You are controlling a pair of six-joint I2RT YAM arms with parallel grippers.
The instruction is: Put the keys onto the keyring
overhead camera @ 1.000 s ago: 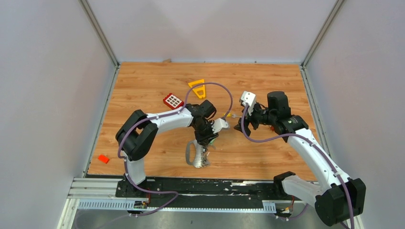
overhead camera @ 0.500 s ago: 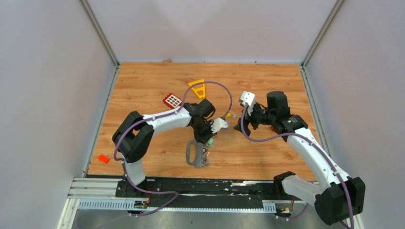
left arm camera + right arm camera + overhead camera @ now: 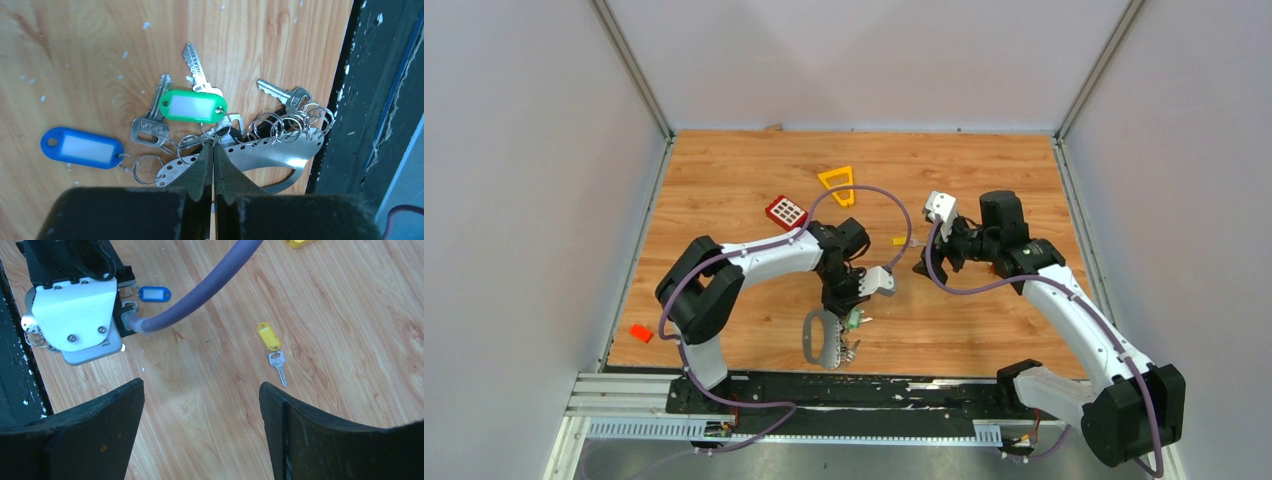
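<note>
The grey D-shaped keyring (image 3: 280, 155) lies flat at the table's near edge and also shows in the top view (image 3: 816, 338). Several small split rings hang from it. A green-tagged key (image 3: 194, 106), a blue-tagged key (image 3: 82, 147) and plain silver keys (image 3: 150, 127) lie spread beside it. My left gripper (image 3: 213, 146) is shut, its tips pinching the small ring of the green-tagged key just over the keyring. A yellow-tagged key (image 3: 269, 336) lies alone on the wood (image 3: 898, 241). My right gripper (image 3: 200, 390) is open and empty, above bare wood near that key.
A yellow triangular frame (image 3: 837, 184) and a red brick (image 3: 786, 211) lie farther back. A small orange block (image 3: 640, 333) sits at the near left. The black rail (image 3: 904, 390) borders the near edge by the keyring. The left arm's purple cable (image 3: 200, 290) crosses the right wrist view.
My left gripper has moved toward the near edge, and the keyring with its keys has slid nearer and a little left with it. The right arm has barely moved.
</note>
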